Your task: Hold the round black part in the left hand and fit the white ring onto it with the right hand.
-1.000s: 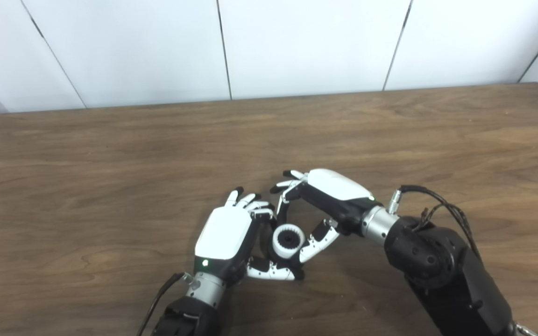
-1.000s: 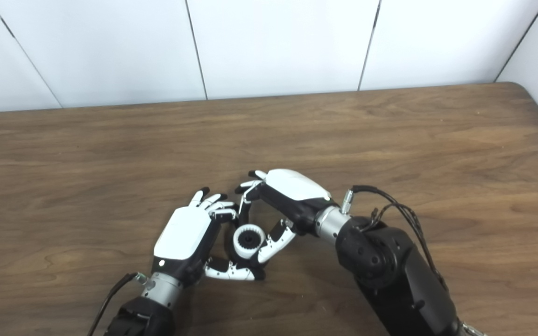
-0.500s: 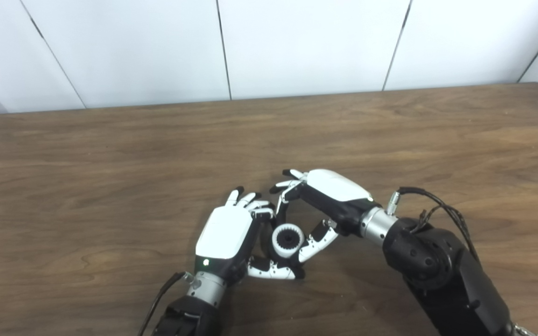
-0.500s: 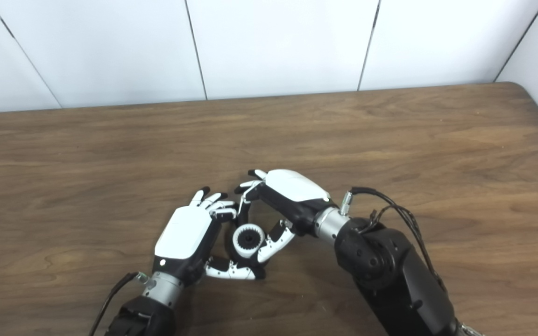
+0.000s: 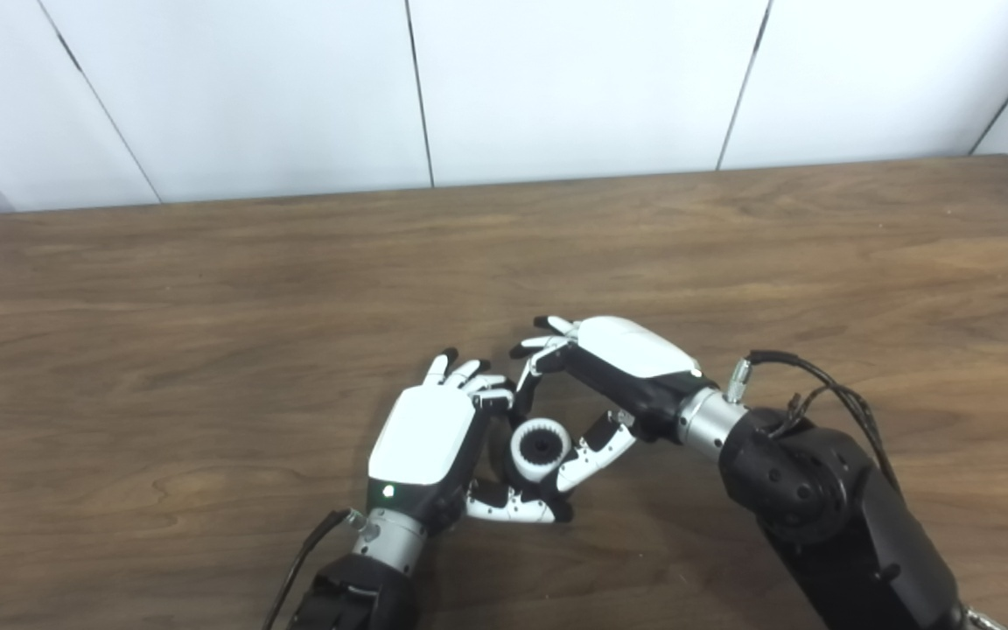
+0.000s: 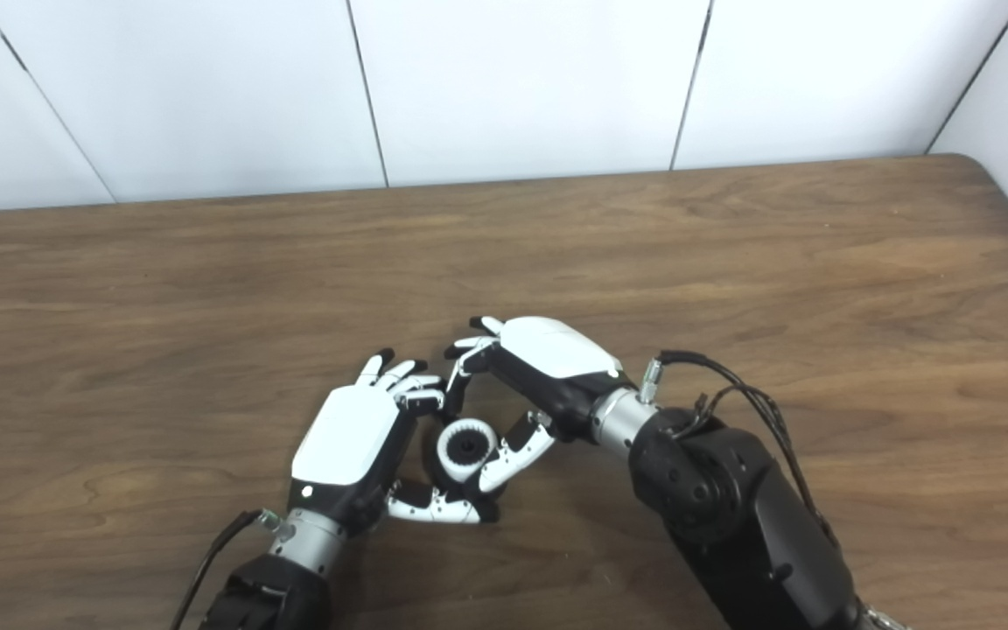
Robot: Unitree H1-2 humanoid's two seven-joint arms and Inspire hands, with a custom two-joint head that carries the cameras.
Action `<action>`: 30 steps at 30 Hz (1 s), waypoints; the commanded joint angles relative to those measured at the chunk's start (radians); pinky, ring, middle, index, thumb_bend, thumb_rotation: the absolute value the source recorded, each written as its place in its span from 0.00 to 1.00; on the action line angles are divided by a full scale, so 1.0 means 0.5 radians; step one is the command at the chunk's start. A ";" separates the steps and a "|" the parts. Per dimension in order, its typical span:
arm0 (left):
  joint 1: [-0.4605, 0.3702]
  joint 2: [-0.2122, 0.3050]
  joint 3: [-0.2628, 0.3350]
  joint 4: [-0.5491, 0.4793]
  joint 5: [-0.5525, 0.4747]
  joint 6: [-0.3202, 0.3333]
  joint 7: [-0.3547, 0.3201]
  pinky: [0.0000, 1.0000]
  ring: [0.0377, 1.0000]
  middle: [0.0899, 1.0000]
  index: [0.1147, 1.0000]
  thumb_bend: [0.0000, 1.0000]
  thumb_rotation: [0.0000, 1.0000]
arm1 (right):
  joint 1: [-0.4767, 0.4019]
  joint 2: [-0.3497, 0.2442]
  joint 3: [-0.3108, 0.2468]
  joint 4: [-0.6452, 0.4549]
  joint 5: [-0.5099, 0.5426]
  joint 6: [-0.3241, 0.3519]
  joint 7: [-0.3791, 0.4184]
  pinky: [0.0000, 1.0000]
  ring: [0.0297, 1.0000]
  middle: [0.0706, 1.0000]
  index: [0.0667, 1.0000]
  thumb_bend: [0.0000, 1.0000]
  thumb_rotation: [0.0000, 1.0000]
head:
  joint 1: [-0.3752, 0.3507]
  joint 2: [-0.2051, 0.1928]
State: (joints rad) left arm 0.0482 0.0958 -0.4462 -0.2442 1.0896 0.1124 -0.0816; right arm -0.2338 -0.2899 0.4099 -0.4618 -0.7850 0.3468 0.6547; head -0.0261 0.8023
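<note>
Both hands meet low over the wooden surface (image 5: 206,289) — left hand (image 5: 423,442) cradling the black part (image 5: 500,455), right hand (image 5: 618,367) apparently pinching the white ring (image 5: 540,448) onto it.

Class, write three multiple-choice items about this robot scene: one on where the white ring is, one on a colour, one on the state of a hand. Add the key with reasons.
1. Where is the white ring?
A. Between the two hands
B. At the table's far edge
C. Beside the right elbow

2. What colour is the table?
A. White
B. Brown wood
C. Green

3. What is the left hand doing?
A. Lying flat and away from the parts
B. Curled around the ring and black part
C. Raised toward the wall

Key: 1 A, the ring sits between the left hand and right hand; 2 B, wood grain shows; 3 B, its fingers wrap beside and under the ring.
</note>
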 commanded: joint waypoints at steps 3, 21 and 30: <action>-0.026 -0.018 -0.002 -0.008 0.010 0.003 0.015 1.00 0.89 0.77 0.42 0.53 0.06 | -0.073 0.001 -0.023 -0.058 -0.030 -0.005 -0.006 1.00 1.00 0.89 0.63 1.00 0.34 | -0.003 0.001; -0.035 0.020 0.031 0.008 -0.011 -0.019 0.030 1.00 0.89 0.76 0.42 0.53 0.06 | -0.106 -0.070 -0.252 -0.194 0.002 0.074 0.043 1.00 0.99 0.89 0.61 1.00 0.32 | -0.028 -0.008; -0.041 0.053 0.072 -0.010 -0.035 0.001 -0.012 1.00 0.89 0.76 0.42 0.53 0.06 | -0.101 -0.142 -0.358 -0.260 0.023 0.133 0.063 1.00 0.98 0.90 0.65 1.00 0.37 | -0.029 -0.020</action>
State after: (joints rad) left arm 0.0454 0.1104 -0.4238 -0.2420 1.0674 0.1059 -0.0861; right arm -0.2540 -0.3428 0.2485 -0.5542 -0.7758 0.4204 0.6967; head -0.0399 0.7915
